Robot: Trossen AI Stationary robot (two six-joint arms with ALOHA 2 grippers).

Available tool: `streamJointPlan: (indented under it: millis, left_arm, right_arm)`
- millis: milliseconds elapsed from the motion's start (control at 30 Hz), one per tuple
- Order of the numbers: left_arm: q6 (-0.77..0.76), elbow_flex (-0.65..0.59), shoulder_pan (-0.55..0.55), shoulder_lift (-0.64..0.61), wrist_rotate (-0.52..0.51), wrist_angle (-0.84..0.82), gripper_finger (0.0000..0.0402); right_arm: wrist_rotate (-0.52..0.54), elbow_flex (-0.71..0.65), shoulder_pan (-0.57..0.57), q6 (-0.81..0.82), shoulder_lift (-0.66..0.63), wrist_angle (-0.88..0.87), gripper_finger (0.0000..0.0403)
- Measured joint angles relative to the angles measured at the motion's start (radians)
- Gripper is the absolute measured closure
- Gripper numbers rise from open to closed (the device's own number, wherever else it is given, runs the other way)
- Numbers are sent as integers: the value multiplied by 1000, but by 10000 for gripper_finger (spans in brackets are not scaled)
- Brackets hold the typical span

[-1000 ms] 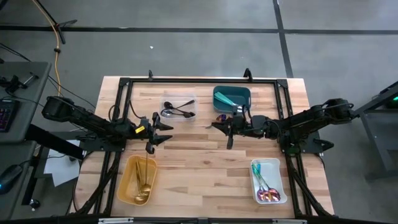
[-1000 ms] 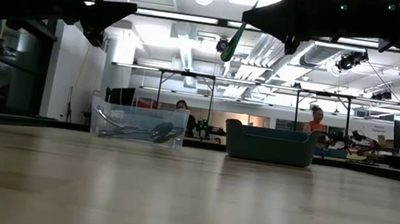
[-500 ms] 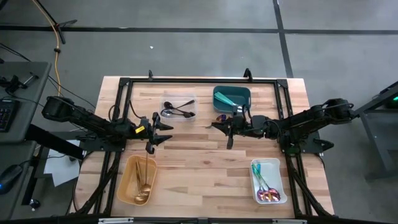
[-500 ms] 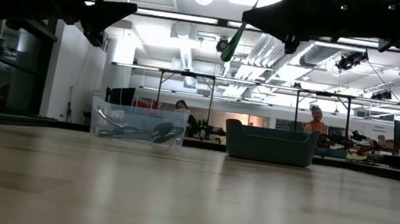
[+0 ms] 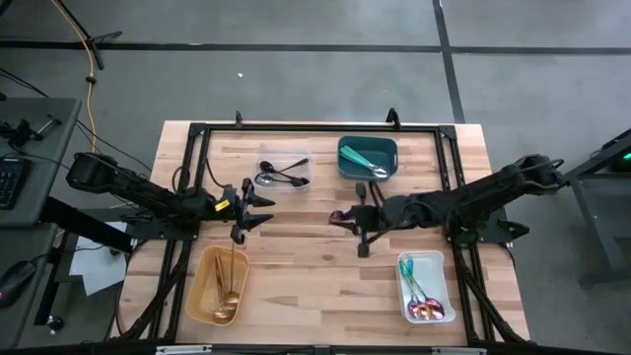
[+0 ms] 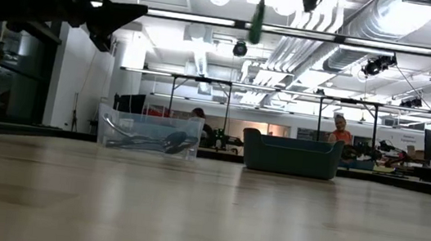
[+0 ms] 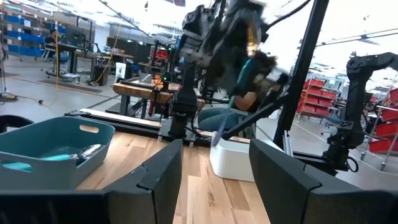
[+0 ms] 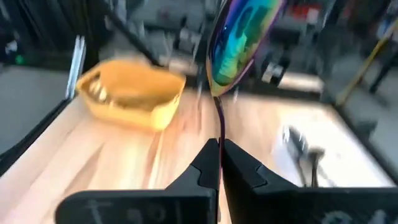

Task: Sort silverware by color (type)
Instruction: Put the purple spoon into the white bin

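Right wrist view, iridescent spoon (image 8: 239,40) clamped upright in right gripper (image 8: 219,163).

Yellow bin (image 5: 218,283) holds gold utensils (image 5: 228,296); teal bin (image 5: 367,157) holds teal-handled pieces (image 5: 363,158). Clear bin (image 5: 284,174): black spoons (image 5: 281,177). Held spoon (image 8: 239,43): iridescent rainbow bowl.

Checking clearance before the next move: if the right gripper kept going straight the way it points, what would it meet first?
Probably nothing soon: the right gripper, holding the iridescent spoon, points across bare table toward the left gripper, though relative height is unclear.
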Motion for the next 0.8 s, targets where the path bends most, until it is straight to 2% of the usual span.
streamJointPlan:
  millis: [167,300,367,467,567,667,800]
  left_arm:
    - [-1,0,0,0,0,-13,222]
    - [-4,0,0,0,0,-22,222]
    - [-18,0,0,0,0,-22,222]
    - [-18,0,0,0,0,-11,222]
    - [-18,0,0,0,0,-9,222]
    - [-18,0,0,0,0,-10,222]
    - [-17,0,0,0,0,-11,222]
  right_arm:
    - [65,320,92,270,22,-637,402]
    - [48,534,198,614,70,-1108,402]
    - [28,596,264,813,100,-1279,402]
    - [-39,627,376,1071,139,-1400,402]
    - [-116,611,480,1296,167,-1400,402]
    - [-183,574,558,1488,193,-1419,402]
    - [-200,519,623,1685,203,-1490,402]
